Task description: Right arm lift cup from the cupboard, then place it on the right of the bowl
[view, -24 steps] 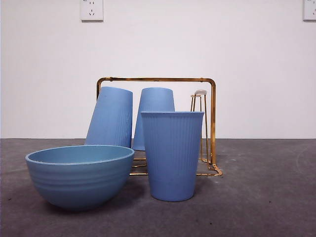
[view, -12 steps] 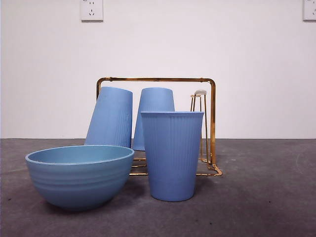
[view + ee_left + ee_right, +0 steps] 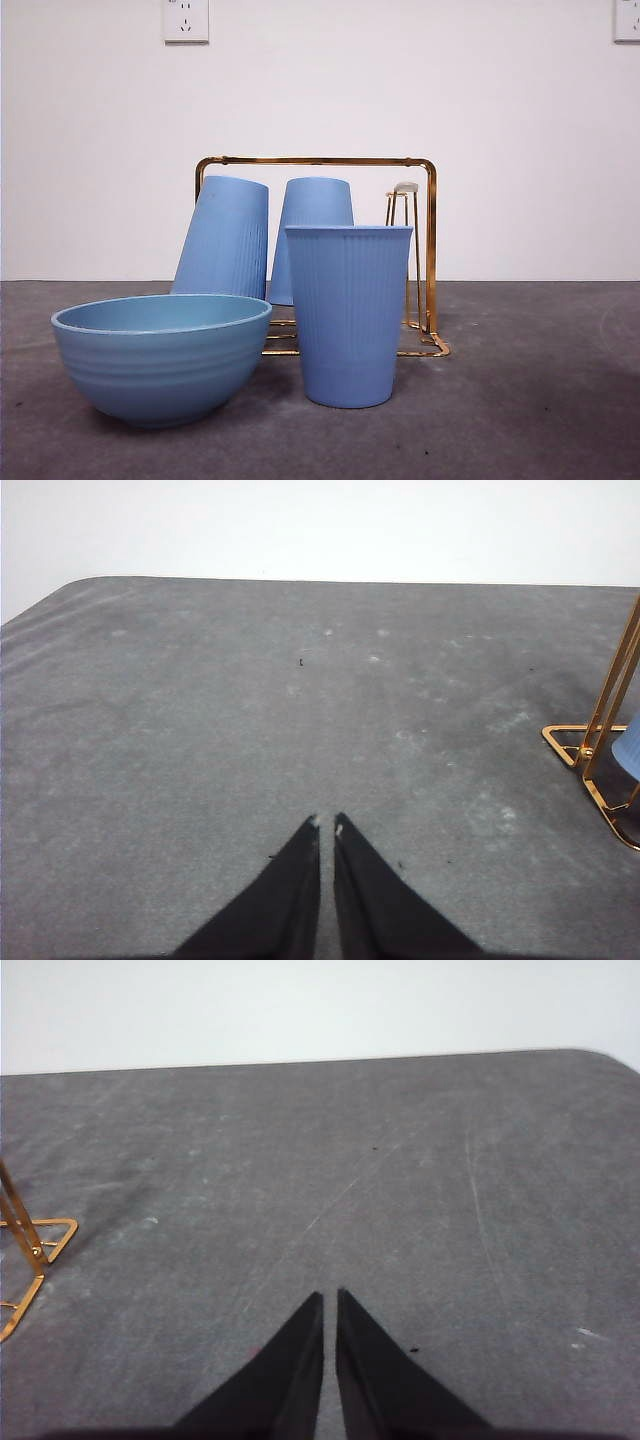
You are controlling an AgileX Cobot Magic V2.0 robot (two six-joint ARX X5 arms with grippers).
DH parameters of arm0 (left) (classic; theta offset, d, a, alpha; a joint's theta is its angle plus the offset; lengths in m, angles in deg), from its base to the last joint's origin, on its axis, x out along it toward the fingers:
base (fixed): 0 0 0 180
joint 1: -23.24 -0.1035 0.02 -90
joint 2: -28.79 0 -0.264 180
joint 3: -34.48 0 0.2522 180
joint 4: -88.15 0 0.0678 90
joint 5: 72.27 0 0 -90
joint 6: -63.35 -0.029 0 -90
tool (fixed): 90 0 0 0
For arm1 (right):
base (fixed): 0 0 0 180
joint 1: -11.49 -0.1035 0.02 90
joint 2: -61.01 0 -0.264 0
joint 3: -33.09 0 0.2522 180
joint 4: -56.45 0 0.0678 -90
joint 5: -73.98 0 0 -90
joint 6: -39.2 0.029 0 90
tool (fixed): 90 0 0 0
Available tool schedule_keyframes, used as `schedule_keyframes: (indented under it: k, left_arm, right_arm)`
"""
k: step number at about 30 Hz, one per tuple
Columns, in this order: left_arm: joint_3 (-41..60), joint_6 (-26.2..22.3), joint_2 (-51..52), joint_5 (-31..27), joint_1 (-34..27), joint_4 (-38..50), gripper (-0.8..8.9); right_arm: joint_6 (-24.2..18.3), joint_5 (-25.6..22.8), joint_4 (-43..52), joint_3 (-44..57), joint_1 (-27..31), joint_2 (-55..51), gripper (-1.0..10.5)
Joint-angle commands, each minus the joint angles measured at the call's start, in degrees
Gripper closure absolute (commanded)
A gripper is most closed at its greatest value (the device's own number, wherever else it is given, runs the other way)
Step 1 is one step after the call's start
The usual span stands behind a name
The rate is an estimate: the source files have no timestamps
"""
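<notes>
A ribbed blue cup (image 3: 348, 315) stands upright on the table, just right of the wide light-blue bowl (image 3: 160, 355) and in front of the gold wire cupboard (image 3: 430, 250). Two more blue cups (image 3: 224, 238) (image 3: 314, 205) sit upside down on the cupboard's pegs. Neither arm shows in the front view. My right gripper (image 3: 330, 1298) is shut over bare table, with a corner of the cupboard (image 3: 25, 1250) off to its side. My left gripper (image 3: 327, 824) is shut too, over bare table, with the cupboard's other end (image 3: 600, 750) at the picture's edge.
Grey tabletop (image 3: 530, 400) stretches to the right of the upright cup. A white wall with two sockets (image 3: 186, 20) stands behind. One bare peg (image 3: 405, 190) rises at the cupboard's right end.
</notes>
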Motion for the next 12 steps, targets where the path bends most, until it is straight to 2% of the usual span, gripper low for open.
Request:
schedule_keyframes:
  k: [1, 12]
  left_arm:
    - [1.1, -0.5, 0.1, -0.1, 0.1, -0.3, 7.94]
    - [1.1, -0.5, 0.1, -0.1, 0.0, -0.3, 7.94]
  right_arm:
    - [-0.9, 0.6, 2.3, 1.7, 0.0, 0.0, 9.3]
    - [-0.8, 1.5, 3.2, 2.7, -0.4, 0.0, 9.3]
